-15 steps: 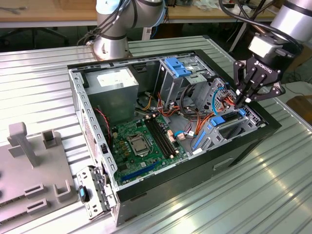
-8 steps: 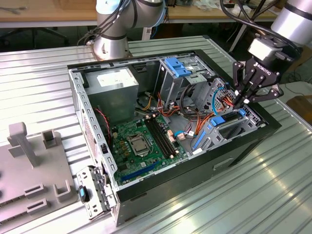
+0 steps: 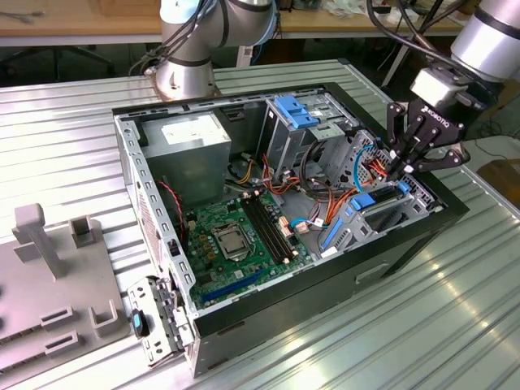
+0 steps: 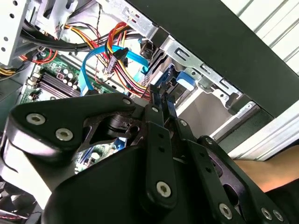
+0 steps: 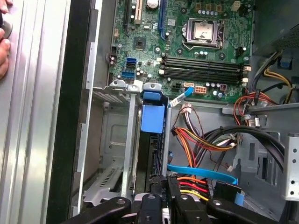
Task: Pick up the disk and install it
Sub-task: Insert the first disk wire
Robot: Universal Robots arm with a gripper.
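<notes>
Blue-framed disk (image 5: 153, 140) stands on edge in the computer case's (image 3: 406, 244) metal bay, close beside the jaws (image 3: 401, 172), which grip the wires near its end.

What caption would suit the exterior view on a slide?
Robot arm's end effector lowered over the blue-framed disk at the drive bay of an open computer case.

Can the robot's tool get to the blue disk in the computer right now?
Probably yes. The tool is already down at the disk, which stands on edge in its metal bay, open from above, though orange and red wires crowd close beside it.
</notes>
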